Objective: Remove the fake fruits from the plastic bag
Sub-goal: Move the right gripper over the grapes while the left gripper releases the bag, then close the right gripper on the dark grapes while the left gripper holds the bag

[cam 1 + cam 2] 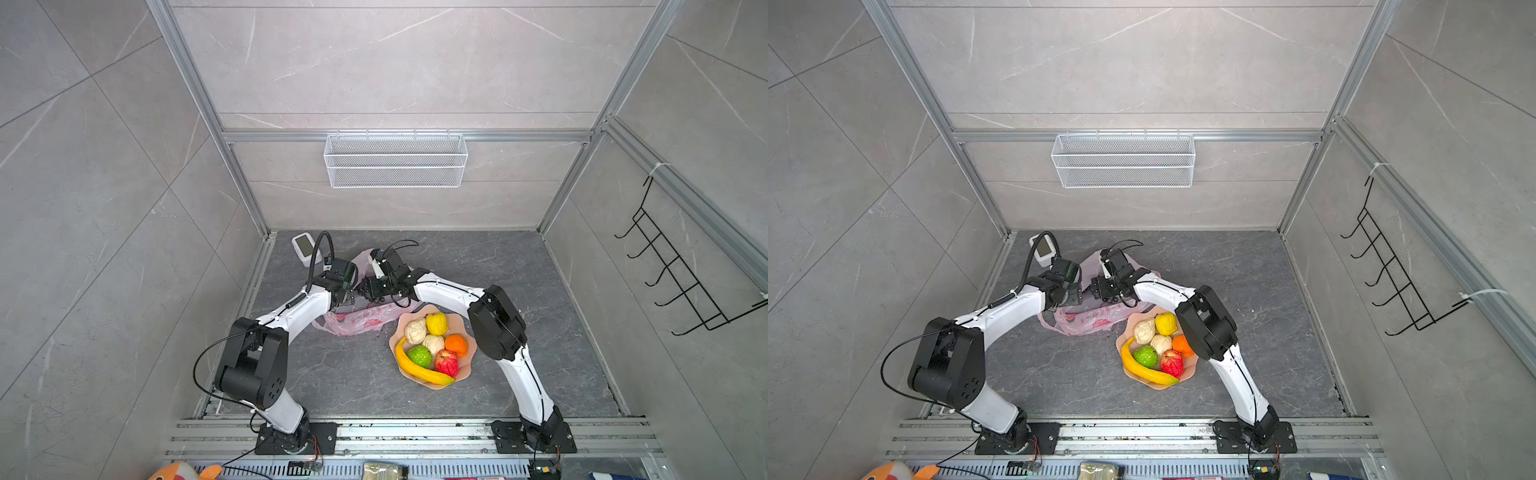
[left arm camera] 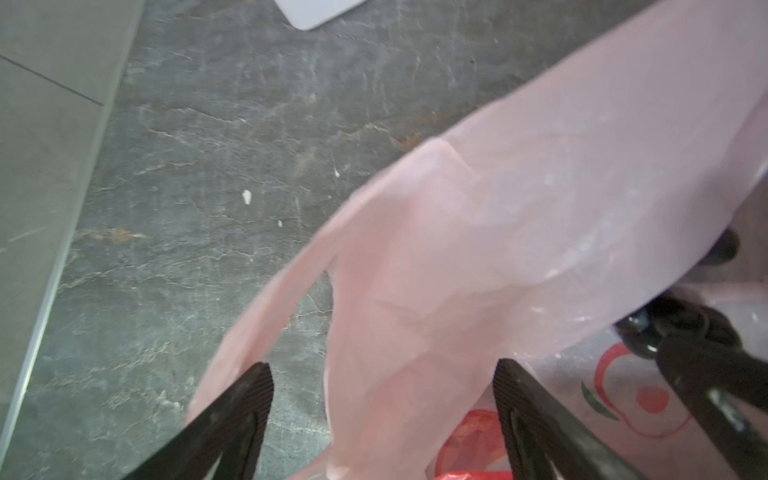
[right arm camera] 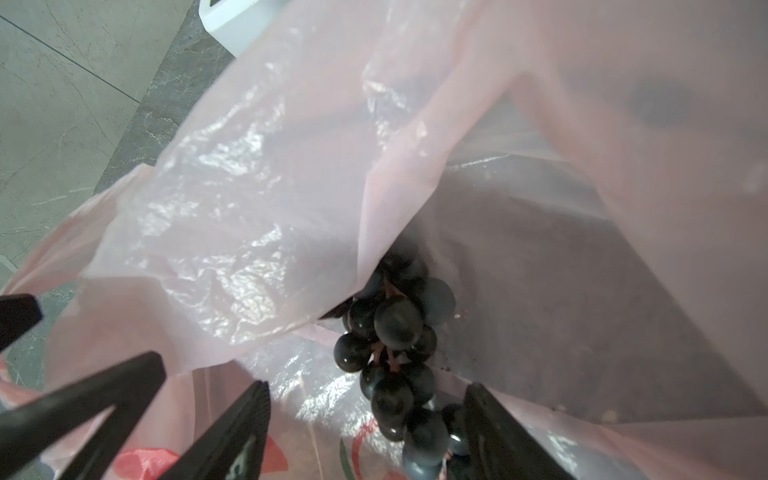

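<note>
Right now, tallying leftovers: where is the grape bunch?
Right wrist view: the grape bunch lies inside the plastic bag, at the open right gripper.

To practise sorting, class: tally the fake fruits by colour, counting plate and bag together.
Yellow: 2, banana, bumpy piece
Beige pieces: 2
Orange piece: 1
Green piece: 1
Red piece: 1
Dark purple grape bunch: 1
Total: 8

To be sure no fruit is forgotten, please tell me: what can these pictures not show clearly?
Both top views: the opening of the plastic bag, hidden under the arms.
Right wrist view: the grape bunch, top under a bag fold, bottom cut by the frame edge.
Left wrist view: white device, cut off by the edge.
</note>
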`<state>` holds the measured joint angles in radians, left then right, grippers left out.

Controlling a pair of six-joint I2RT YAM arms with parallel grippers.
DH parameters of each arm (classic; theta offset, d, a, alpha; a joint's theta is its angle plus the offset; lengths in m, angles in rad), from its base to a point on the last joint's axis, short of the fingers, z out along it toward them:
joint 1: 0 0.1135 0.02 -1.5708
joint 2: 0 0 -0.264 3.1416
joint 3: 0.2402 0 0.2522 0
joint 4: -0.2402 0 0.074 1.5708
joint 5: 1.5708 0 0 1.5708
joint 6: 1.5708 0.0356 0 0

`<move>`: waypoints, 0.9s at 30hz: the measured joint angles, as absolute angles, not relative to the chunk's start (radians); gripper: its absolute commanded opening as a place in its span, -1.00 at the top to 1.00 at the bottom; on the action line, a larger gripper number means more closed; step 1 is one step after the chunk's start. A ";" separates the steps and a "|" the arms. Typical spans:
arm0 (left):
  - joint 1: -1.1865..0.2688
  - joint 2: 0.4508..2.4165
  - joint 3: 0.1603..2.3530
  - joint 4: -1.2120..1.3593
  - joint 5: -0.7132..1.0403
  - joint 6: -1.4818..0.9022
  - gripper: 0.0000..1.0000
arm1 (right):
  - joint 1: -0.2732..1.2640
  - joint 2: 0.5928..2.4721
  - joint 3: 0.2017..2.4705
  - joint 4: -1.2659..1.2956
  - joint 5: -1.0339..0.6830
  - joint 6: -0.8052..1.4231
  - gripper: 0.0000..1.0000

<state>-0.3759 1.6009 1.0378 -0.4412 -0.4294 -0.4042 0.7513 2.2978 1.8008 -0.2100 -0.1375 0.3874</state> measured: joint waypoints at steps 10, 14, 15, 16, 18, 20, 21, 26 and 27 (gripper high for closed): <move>-0.366 1.599 0.994 -0.440 -0.395 -0.390 -0.67 | 0.751 2.279 1.769 -0.191 -0.123 0.387 -0.51; -0.334 1.671 1.047 -0.440 -0.410 -0.393 -0.38 | 0.751 2.279 1.769 -0.182 -0.125 0.380 -0.55; -0.329 1.686 1.059 -0.439 -0.409 -0.394 -0.32 | 0.751 2.279 1.769 -0.182 -0.125 0.376 -0.58; -0.324 1.700 1.073 -0.436 -0.408 -0.394 -0.22 | 0.751 2.279 1.769 -0.182 -0.124 0.370 -0.61; -0.319 1.707 1.085 -0.429 -0.406 -0.396 0.02 | 0.751 2.279 1.769 -0.182 -0.124 0.361 -0.66; -0.311 1.707 1.096 -0.418 -0.398 -0.402 0.41 | 0.751 2.280 1.772 -0.183 -0.125 0.347 -0.67; -0.308 1.707 1.100 -0.411 -0.390 -0.404 0.59 | 0.751 2.281 1.776 -0.183 -0.126 0.342 -0.68; -0.305 1.688 1.099 -0.366 -0.345 -0.414 1.00 | 0.751 2.286 1.810 -0.183 -0.133 0.310 -0.69; -0.304 1.675 1.093 -0.352 -0.335 -0.415 1.00 | 0.751 2.286 1.816 -0.182 -0.134 0.303 -0.70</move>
<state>-0.3038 1.6749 1.0927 -0.3515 -0.3347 -0.4152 0.7513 2.2856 1.8160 -0.1818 -0.1341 0.3035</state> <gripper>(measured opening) 0.055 0.846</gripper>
